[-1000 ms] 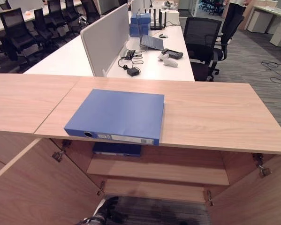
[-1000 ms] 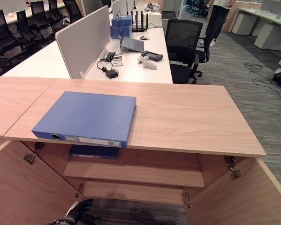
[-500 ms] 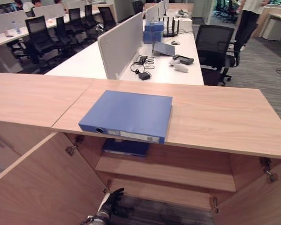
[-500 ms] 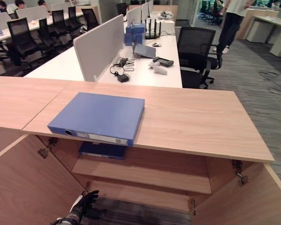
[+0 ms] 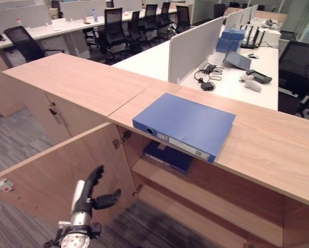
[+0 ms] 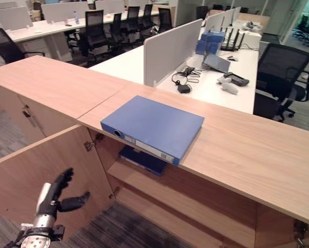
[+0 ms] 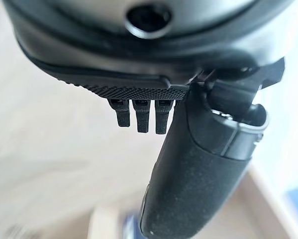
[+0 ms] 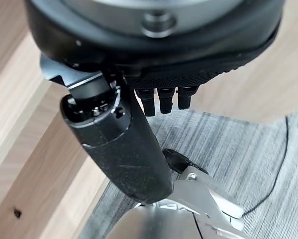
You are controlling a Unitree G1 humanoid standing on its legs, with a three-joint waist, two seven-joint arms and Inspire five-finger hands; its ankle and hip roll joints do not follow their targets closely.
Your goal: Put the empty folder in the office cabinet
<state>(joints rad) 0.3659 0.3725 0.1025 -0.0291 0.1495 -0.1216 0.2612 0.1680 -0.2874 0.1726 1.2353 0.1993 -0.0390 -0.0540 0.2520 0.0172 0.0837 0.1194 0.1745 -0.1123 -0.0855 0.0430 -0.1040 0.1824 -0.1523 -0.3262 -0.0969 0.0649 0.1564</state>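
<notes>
Atop wooden cabinet [image 5: 278,150], blue folder [image 5: 185,124], office desks [image 5: 247,77]

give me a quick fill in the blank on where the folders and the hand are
1. The blue folder lies on the cabinet's ____.
2. A second blue folder lies inside on a ____.
3. The cabinet door on the left stands ____.
4. The left hand, fingers straight, holds ____.

Missing: top; shelf; open; nothing
</notes>
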